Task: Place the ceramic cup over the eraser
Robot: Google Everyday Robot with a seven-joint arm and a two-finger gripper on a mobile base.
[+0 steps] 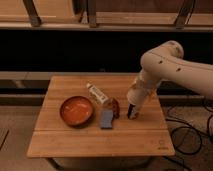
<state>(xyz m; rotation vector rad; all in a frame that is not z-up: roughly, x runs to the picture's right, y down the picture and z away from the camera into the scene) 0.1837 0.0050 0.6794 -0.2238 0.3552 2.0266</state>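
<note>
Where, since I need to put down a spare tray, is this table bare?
The front strip of the table, before the orange bowl and blue-grey pad, is bare; so is the far corner behind the bowl. The middle is crowded: bottle, brown lump, pad, and the tool held well above them.

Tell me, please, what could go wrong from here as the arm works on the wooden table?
1. The tool is held well above the wooden table; a sideways drift on the way down could nudge the brown lump toward the flat blue-grey rectangular pad.
2. The small white ceramic cup and the black eraser cannot be made out around the tool, so the cup may land off the eraser.
</note>
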